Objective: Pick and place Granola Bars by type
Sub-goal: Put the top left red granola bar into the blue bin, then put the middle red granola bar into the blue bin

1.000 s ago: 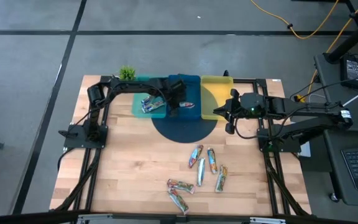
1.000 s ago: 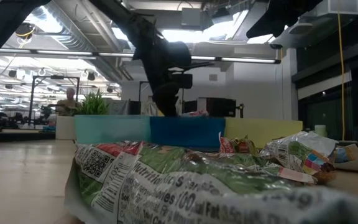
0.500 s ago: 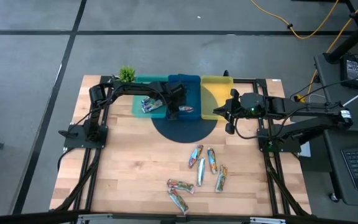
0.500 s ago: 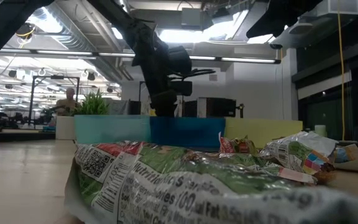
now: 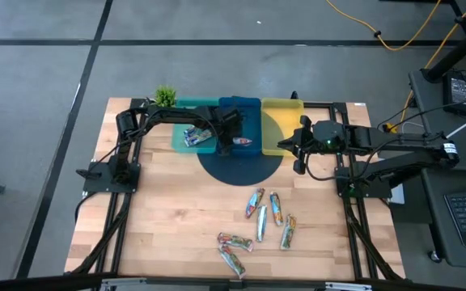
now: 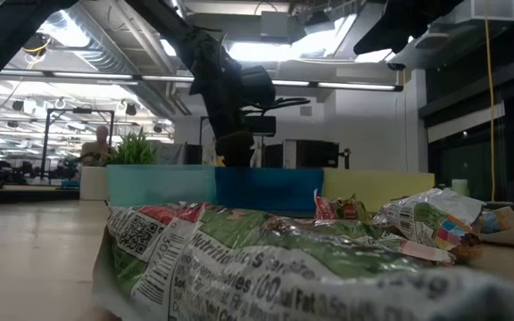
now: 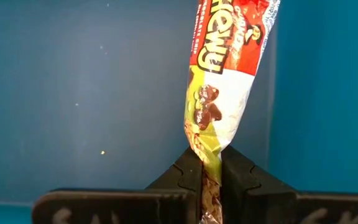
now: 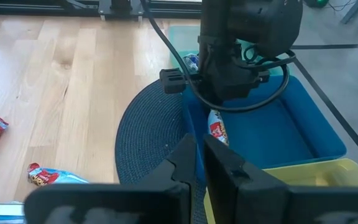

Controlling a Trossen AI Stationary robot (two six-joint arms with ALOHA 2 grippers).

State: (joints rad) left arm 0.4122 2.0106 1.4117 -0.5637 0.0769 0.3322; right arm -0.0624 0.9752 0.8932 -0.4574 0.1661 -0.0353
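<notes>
My left gripper (image 5: 231,141) reaches down into the blue tray (image 5: 253,107) and is shut on a red, green and white granola bar (image 7: 219,93). The same bar shows below that gripper in the right wrist view (image 8: 217,132). The teal tray (image 5: 181,121) beside it holds blue-wrapped bars (image 5: 195,136). Several more granola bars (image 5: 267,214) lie loose on the wood nearer the front edge. My right gripper (image 8: 199,146) hangs shut and holds nothing, above the near edge of the yellow tray (image 5: 285,109). My left gripper pinches one crimped end of the bar's wrapper (image 7: 211,152) between its two fingers. The fingers come from above, slanting steeply down, in line with the bar. The bar reaches away from the fingertips over the blue tray's floor (image 7: 73,93); whether its far end touches, I cannot tell.
A dark round mat (image 5: 241,168) lies under the trays' near edges. A small green plant (image 5: 166,95) stands at the far left corner. One multicoloured wrapper (image 6: 239,259) lies right in front of the low camera. Bare wood shows at the near left.
My left gripper has sunk a little into the blue tray with the bar, still shut on it. In the low view the bar's end, seen above the tray's near wall a second ago, is now hidden behind that wall.
</notes>
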